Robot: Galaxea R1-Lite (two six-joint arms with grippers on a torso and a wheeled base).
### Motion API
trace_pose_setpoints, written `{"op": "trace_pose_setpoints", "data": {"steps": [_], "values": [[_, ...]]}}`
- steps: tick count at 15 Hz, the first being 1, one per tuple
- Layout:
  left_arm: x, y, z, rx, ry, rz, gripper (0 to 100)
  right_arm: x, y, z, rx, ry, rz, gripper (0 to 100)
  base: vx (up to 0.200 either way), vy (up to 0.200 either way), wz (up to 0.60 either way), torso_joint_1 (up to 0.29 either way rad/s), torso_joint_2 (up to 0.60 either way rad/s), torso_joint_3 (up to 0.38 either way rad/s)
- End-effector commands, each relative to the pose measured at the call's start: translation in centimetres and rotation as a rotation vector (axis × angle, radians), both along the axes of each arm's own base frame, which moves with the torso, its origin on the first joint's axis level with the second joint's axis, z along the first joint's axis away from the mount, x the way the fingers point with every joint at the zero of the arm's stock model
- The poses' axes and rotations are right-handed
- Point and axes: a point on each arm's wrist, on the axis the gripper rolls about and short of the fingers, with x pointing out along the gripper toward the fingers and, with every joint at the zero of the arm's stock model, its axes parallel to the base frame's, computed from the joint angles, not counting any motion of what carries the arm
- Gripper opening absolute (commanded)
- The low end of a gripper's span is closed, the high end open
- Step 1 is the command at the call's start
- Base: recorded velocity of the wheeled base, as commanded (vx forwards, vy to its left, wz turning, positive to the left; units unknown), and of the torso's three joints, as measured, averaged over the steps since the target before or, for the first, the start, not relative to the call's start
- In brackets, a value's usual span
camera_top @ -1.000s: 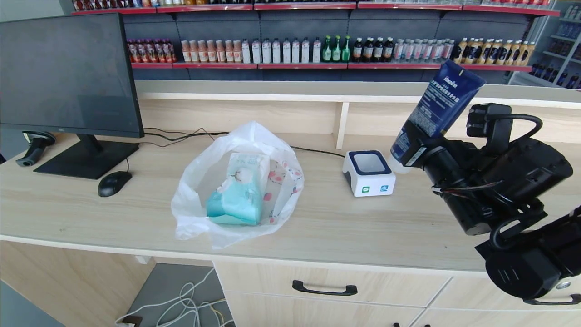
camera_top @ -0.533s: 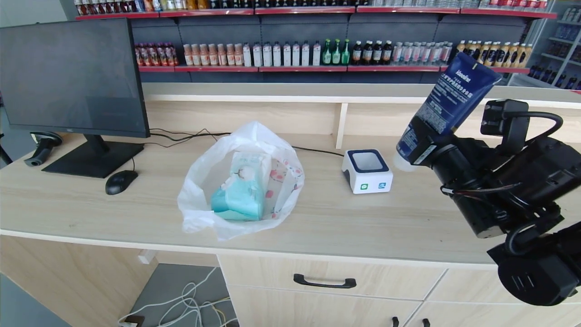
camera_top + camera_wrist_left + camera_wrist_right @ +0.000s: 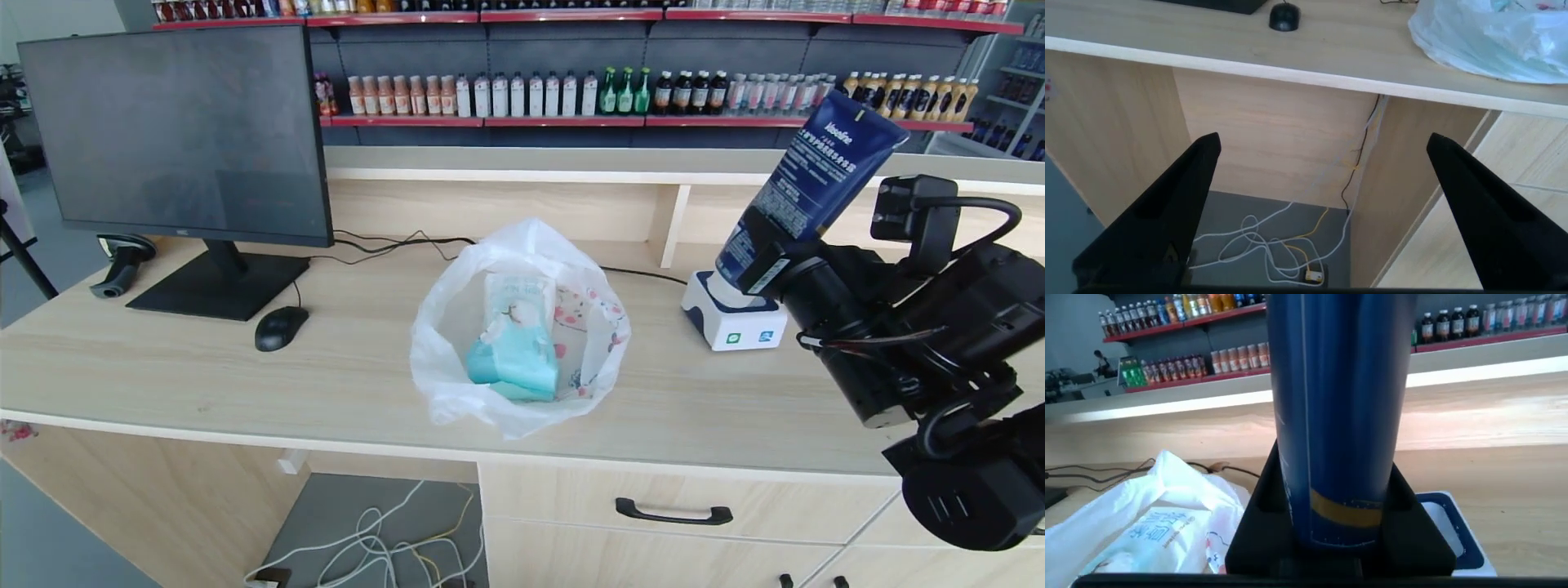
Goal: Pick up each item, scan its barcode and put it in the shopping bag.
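My right gripper (image 3: 763, 273) is shut on a dark blue tube (image 3: 816, 188), which stands tilted with its cap end down just above the white barcode scanner (image 3: 735, 322). In the right wrist view the tube (image 3: 1339, 416) rises between the jaws of the right gripper (image 3: 1339, 531), with the scanner (image 3: 1449, 527) at the lower right. The white shopping bag (image 3: 522, 327) stands open at mid-counter and holds a teal pack (image 3: 514, 351). My left gripper (image 3: 1323, 204) hangs open below the counter's front edge, with nothing between its fingers.
A monitor (image 3: 188, 131), a black mouse (image 3: 280, 327) and a handheld scanner (image 3: 122, 261) occupy the counter's left part. Cables run behind the bag. Drawers with a black handle (image 3: 673, 514) sit under the counter. Shelves of bottles line the back.
The head camera has swung left, shifting the whole scene right. The right gripper has carried the tube from beside the scanner to over it.
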Motion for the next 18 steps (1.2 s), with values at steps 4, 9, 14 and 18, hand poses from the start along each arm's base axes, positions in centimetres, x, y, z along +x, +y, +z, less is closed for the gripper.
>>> {"op": "trace_pose_setpoints", "data": {"steps": [4,9,14,18], "values": [[0.0,0.0,0.0,0.0,-0.001,0.0,100,-0.3,-0.1,0.3,0.004,-0.008,0.001,0,0.0,0.2,0.0,0.0,0.0,0.002],[0.0,0.0,0.0,0.0,-0.001,0.0,100,-1.2,2.7,0.1,0.003,-0.006,0.097,0,0.0,0.04,0.0,0.0,0.0,0.0],[0.0,0.0,0.0,0.001,-0.001,0.0,100,0.4,5.9,0.3,0.06,-0.036,0.175,0,0.0,0.0,0.0,0.0,0.0,0.0],[0.0,0.0,0.0,0.001,0.001,0.002,100,2.5,7.9,-1.5,0.139,0.006,0.23,0,0.0,0.0,0.0,0.0,0.0,0.0]]}}
